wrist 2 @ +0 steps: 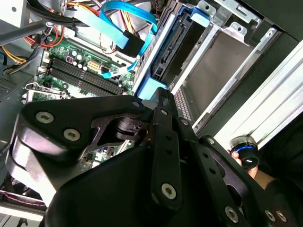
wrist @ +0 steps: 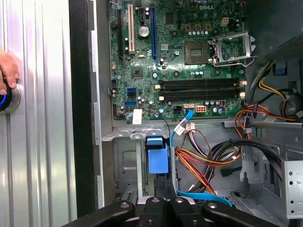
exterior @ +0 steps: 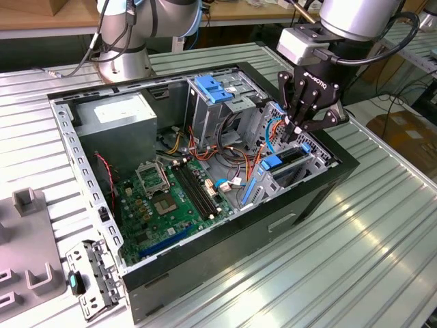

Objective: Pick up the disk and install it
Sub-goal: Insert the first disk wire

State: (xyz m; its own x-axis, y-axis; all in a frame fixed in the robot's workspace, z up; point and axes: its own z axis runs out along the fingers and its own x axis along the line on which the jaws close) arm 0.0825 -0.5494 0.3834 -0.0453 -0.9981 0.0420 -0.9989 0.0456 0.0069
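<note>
While the gripper [exterior: 295,130] hangs just above the grey drive cage [exterior: 315,158] at the end of the open computer case [exterior: 205,263] toward the exterior view's right, its fingers are drawn together with nothing between them. The disk [exterior: 292,158] sits on edge inside that cage, blue rails showing, directly under the fingertips; whether they touch it cannot be told. In the first wrist view a person's hand [wrist: 7,71] rests on a round button [wrist: 9,101] on the ribbed metal table [exterior: 362,260].

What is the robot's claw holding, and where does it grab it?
Cannot tell: the gripper is just above the disk in the drive cage.
</note>
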